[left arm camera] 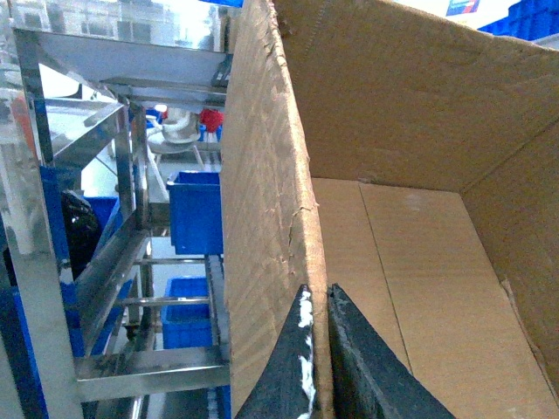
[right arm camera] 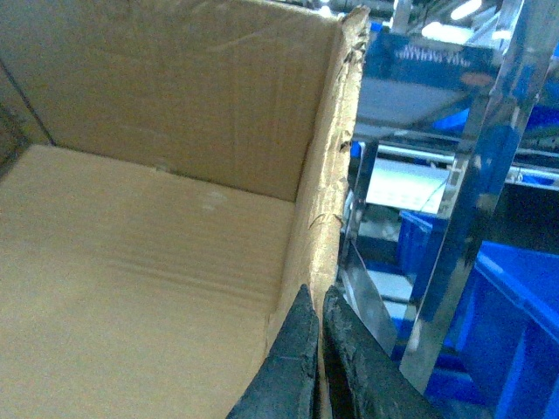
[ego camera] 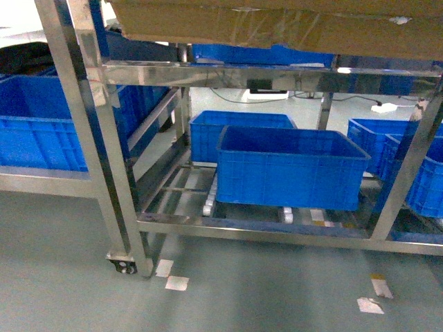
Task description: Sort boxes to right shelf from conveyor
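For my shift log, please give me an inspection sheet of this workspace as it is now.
Surface: grey floor, with paper scraps.
Job's things: box held above the shelf's upper rail, open and empty inside; conveyor not in view.
Clutter: blue crate on the shelf's bottom rollers, more crates behind and on both sides.
Grippers: left gripper pinches the box's left wall; right gripper pinches its right wall.
Cables: dark cables and a white plug strip on the floor behind the shelf.
Surroundings: a second steel rack with crates at left.
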Available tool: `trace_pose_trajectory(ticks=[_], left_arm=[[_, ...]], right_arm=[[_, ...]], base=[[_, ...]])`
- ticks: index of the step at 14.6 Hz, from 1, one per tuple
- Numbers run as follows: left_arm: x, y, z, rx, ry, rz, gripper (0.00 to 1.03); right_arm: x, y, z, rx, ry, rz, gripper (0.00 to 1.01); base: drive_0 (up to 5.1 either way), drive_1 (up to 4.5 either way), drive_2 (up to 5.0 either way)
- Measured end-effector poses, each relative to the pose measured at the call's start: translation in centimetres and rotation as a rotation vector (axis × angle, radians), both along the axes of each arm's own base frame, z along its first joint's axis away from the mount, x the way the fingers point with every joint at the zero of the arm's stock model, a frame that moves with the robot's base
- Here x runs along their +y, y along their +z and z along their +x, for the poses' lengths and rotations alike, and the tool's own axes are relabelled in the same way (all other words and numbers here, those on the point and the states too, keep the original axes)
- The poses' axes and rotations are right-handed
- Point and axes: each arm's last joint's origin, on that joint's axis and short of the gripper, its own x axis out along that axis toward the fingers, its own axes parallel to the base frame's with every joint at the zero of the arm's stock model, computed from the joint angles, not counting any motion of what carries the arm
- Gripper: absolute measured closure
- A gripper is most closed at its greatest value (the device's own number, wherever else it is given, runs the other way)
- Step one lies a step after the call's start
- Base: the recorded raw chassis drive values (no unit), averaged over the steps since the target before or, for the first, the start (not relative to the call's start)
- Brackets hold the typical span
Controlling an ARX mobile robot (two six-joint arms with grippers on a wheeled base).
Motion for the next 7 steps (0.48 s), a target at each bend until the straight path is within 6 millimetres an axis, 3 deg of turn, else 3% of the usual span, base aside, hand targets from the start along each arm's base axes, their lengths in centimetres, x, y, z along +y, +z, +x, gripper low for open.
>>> trace_pose_trajectory(ticks=[7], left_arm=[[-0.65,-0.27,0.76,0.143,-0.025,0.066,1.01]], right_arm=[[-0.25,0.11,0.6,0.14,0.018,0.012,0.99]], base=[[0.0,0.0,0.0]])
